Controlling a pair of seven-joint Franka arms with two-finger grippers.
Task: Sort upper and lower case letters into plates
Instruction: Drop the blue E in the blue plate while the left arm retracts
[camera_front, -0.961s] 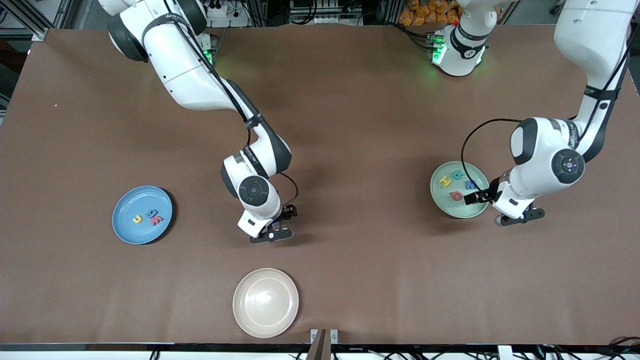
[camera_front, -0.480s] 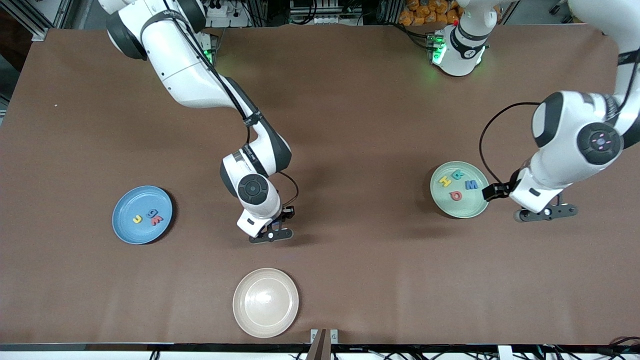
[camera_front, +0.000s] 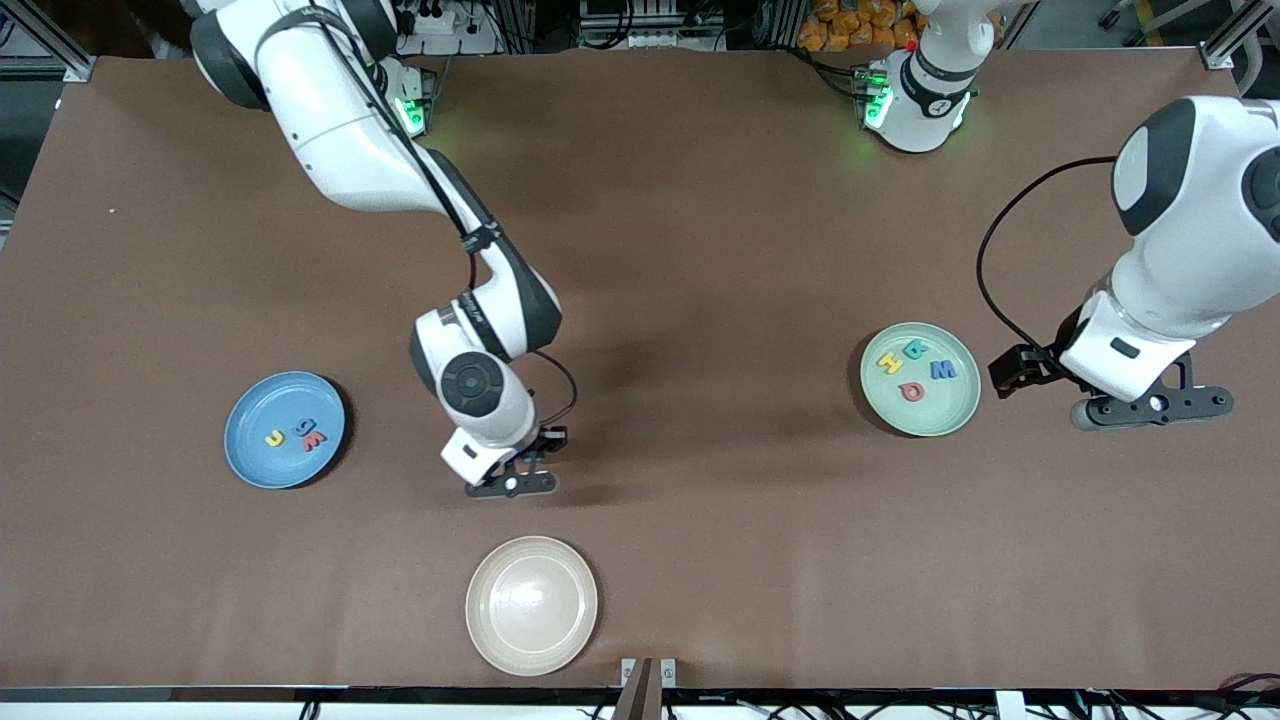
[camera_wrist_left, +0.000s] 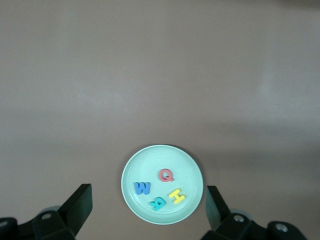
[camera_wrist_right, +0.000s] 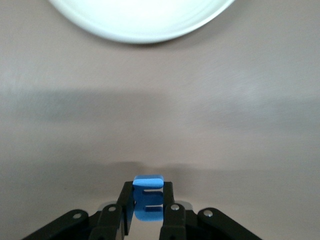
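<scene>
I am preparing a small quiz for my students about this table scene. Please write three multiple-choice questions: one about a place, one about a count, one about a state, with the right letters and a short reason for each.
1. Where does the cream plate lie?
A. Nearer to the front camera than both other plates
B. Touching the blue plate
C. Under the left gripper

2. How many letters lie in the mint green plate?
A. Two
B. Four
C. Six

3. What is the state of the right gripper?
A. Open over the blue plate
B. Shut on nothing
C. Shut on a blue letter

Answers:
1 A: it lies lowest in the front view, well away from the blue plate.
2 B: the left wrist view shows W, Q, H and a teal letter there.
3 C: the right wrist view shows the blue letter pinched between its jaws, over bare table.

The left gripper rises open near the mint green plate.
</scene>
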